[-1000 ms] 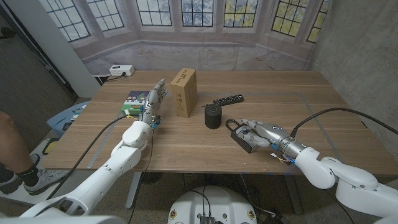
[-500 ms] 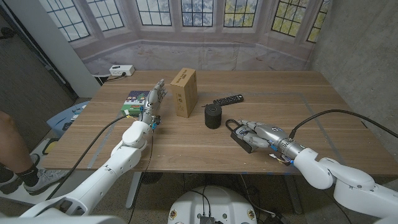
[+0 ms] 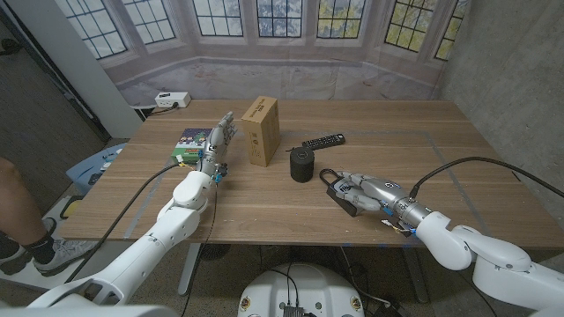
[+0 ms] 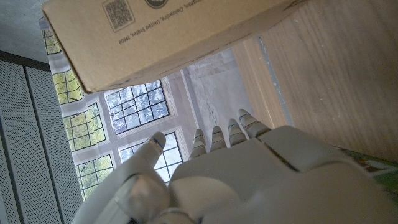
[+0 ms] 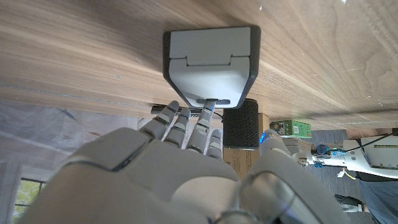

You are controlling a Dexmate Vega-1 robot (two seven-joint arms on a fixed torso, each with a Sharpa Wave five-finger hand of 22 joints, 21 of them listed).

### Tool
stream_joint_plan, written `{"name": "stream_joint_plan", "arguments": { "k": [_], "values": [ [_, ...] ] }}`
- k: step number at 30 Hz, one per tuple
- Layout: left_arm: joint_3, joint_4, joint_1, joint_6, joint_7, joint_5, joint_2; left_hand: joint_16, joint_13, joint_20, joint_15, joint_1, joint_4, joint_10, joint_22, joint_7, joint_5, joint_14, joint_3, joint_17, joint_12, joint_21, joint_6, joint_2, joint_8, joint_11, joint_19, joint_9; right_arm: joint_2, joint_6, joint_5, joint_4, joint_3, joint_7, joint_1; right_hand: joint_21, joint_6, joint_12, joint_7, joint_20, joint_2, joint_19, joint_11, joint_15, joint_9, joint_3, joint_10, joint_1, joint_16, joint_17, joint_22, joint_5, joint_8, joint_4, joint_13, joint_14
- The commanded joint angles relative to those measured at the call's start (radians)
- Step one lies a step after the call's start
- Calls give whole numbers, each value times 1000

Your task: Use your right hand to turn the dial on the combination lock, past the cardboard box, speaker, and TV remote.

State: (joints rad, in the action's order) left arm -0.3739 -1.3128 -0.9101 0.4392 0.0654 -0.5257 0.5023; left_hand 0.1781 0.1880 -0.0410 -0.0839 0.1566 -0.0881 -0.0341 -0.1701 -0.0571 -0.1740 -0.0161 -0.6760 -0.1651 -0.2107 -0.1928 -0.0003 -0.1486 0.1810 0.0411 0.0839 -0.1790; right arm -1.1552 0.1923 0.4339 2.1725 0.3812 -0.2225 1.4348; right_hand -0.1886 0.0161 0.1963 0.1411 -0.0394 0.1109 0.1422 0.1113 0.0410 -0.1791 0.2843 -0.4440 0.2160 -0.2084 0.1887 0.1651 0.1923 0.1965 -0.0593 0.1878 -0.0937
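A backdrop of printed bay windows stands behind the wooden tabletop (image 3: 264, 189), and a bare concrete wall closes the right side. On the tabletop, the cardboard box (image 3: 262, 130) stands upright near the middle, the small black speaker (image 3: 302, 165) sits just to its right, and the TV remote (image 3: 323, 140) lies a little beyond the speaker. The combination lock (image 3: 340, 191) lies flat nearer the robot than all three, its shackle toward the speaker.

Over the last second the right robot hand (image 3: 368, 189) has barely moved: as before, its fingers lie over the near part of the lock. In the right wrist view the fingertips (image 5: 205, 112) reach the edge of the grey lock face (image 5: 210, 65), fingers extended and close together, apparently not closed around anything; whether they press the dial I cannot tell. The lock itself has not shifted.

That puts the task at the contact stage, as I judge it: the reach is done, the turning of the dial not yet begun.

The left robot hand (image 3: 218, 141) has kept its place, raised beside the box with fingers straight and apart, holding nothing, next to a green packet (image 3: 189, 145).
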Motion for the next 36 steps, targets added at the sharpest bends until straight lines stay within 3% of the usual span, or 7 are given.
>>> {"name": "stream_joint_plan", "arguments": {
  "k": [1, 36],
  "values": [
    [-3, 3, 5, -1, -6, 0, 0, 0, 5, 0, -3, -5, 1, -2, -2, -4, 1, 9, -5, -5, 3, 0, -5, 1, 4, 5, 6, -3, -10, 9, -7, 13, -10, -6, 16, 0, -7, -3, 4, -39, 1, 9, 1, 17, -2, 7, -6, -7, 1, 2, 1, -1, -3, -6, 2, -9],
    [-4, -2, 1, 1, 7, 7, -3, 0, 5, 0, -5, -5, 2, -2, -2, -4, 1, 10, -6, -5, 3, 0, -5, 0, 5, 6, 7, -3, -19, 14, -14, 13, -16, -20, 33, -2, -11, -2, 4, -42, 1, 20, -1, 20, -2, 12, -15, -12, 0, 2, 1, -1, -3, -10, 2, -20]
  ]
}}
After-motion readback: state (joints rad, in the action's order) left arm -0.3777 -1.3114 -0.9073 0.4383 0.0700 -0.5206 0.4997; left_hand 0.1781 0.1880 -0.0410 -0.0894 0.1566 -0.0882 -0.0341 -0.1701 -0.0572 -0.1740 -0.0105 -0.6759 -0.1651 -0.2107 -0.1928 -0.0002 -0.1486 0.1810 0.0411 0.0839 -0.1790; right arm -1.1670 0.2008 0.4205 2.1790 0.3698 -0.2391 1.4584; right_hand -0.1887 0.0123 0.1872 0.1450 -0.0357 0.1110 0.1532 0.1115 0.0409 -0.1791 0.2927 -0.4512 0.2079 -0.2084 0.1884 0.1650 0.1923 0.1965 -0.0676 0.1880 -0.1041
